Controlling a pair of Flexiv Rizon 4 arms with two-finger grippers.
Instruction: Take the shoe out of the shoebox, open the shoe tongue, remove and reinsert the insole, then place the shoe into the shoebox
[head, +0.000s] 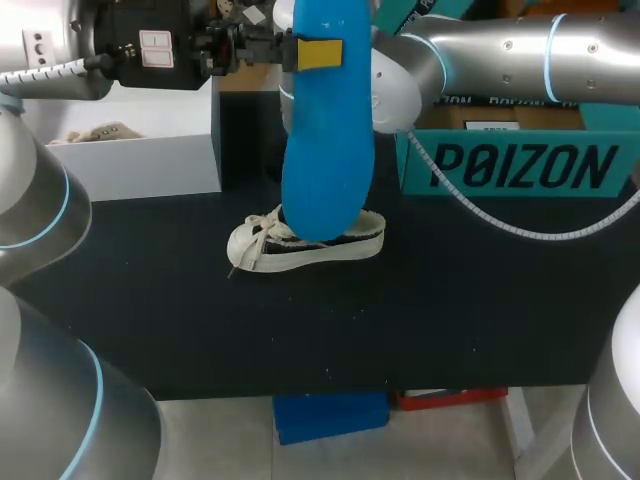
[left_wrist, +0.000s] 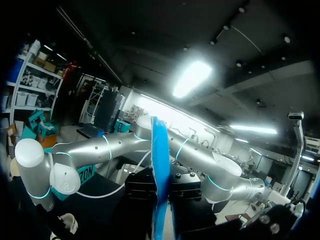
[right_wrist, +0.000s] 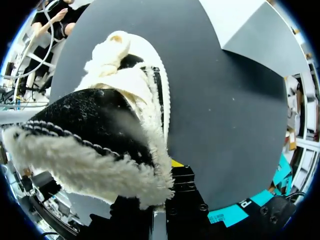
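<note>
- Shoe: low, cream sole and laces, dark upper with fleecy lining. It stands on its sole near the middle of the black table, well apart from both boxes, so the unboxing step reads as done.
- Tongue: in the right wrist view its black outer face is up and it covers the mouth. Opening judged under way.
- Insole: blue, out of the shoe, hanging upright above it with its lower end still high above the shoe. Removal is done. Reinsertion is not yet made.
- Left gripper: enters from the left, fingers pinching the upper end of the insole from both faces. The left wrist view shows the insole edge-on between them.
- Right gripper: hidden behind the insole in the head view. In its own wrist view the fleecy edge of the tongue sits between the fingers, which appear to be closing on it to open the shoe.
- Shoebox: white, open, at the left rear, with a pale item inside too small to identify.
- Teal box: at the right rear.
- Outstanding: finish opening the tongue, seat the insole, then return the shoe to the shoebox.
</note>
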